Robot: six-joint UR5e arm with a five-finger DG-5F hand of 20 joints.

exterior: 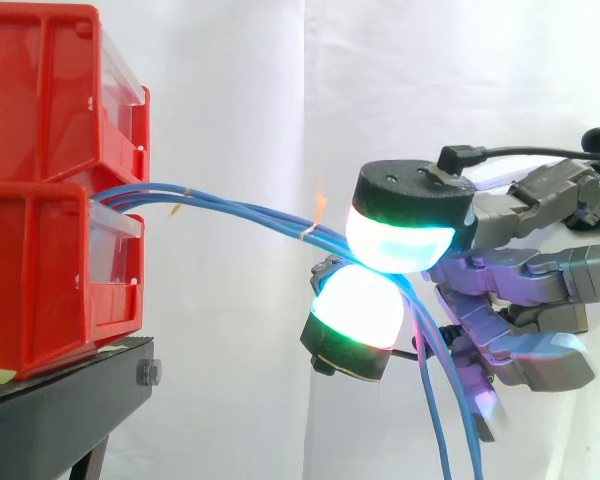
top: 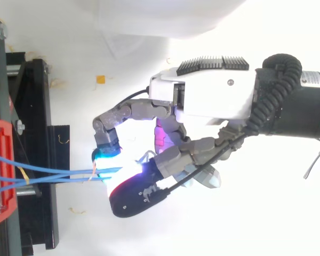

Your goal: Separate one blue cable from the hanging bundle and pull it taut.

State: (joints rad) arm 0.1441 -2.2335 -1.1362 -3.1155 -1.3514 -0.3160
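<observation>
Several blue cables (exterior: 230, 208) leave the gap between two stacked red bins and run right in a shallow arc, held together by a thin tie (exterior: 306, 233). My hand (exterior: 525, 272) comes in from the right and is shut on the cables, pinching them between an upper glowing fingertip (exterior: 408, 232) and a lower one (exterior: 357, 308). Past the pinch the cables drop straight down (exterior: 448, 420). How many cables lie inside the pinch I cannot tell. From above, the cables (top: 48, 174) reach the hand (top: 202, 96) at its lit fingertips (top: 104, 156).
The upper red bin (exterior: 40, 90) sits on the lower red bin (exterior: 35, 275), both on a black stand (exterior: 60, 405) at the left. Small orange tags (exterior: 320, 207) cling to the cables. A white curtain hangs behind. An orange scrap (top: 100, 79) lies on the white floor.
</observation>
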